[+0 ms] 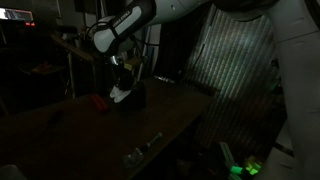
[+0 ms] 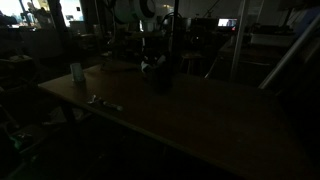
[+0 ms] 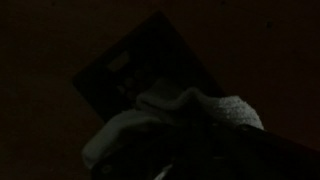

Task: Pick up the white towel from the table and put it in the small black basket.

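Dark table (image 1: 172, 116); claw (image 1: 121, 80) grasping white towel (image 1: 121, 94), at small black basket (image 1: 136, 98)

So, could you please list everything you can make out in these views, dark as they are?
towel: one, white, hanging from the gripper, right by the basket
basket: one, black, on the table below the arm
red thing: one, red, on the table beside the basket; too dark to identify
cup: one, pale, near a table edge
metal thing: one, greyish, lying near another table edge, apart from the rest
table: one, dark wood, carries all of the above
green light: one, green, low down beyond the table
arm: one, white, reaching over the table
gripper: one, dark, apparently closed on the towel
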You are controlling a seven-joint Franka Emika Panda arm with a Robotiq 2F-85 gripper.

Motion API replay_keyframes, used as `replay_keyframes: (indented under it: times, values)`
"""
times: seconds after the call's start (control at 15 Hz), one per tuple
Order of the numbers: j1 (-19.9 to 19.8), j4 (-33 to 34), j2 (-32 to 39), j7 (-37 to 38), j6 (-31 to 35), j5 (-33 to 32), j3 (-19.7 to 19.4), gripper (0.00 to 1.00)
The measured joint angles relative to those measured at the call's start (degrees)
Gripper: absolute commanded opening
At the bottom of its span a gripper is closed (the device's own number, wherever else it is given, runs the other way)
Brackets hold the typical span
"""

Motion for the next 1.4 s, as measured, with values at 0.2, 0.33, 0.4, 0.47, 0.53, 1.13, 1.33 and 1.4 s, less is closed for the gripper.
replay_keyframes:
  times: [0.2,0.33,0.4,0.47,0.53,1.13,1.33,1.4]
  values:
    - [-0.2,0.0,-0.1,0.0,-0.2,0.0,-0.1,0.0]
    - [-0.2,0.0,-0.4,0.0,-0.2,-0.1,-0.2,0.0]
    - [-0.2,0.0,-0.6,0.0,-0.2,-0.1,-0.2,0.0]
    - [-0.2,0.0,-0.9,0.0,-0.2,-0.2,-0.1,0.0]
    - [-0.1,0.0,-1.3,0.0,-0.2,-0.2,-0.1,0.0]
    - [0.3,-0.1,-6.0,0.0,-0.2,-0.3,0.8,0.0]
    - [1.1,0.0,-8.1,0.0,0.0,-0.3,1.6,0.0]
    - [1.4,0.1,-8.7,0.0,0.0,-0.2,1.9,0.0]
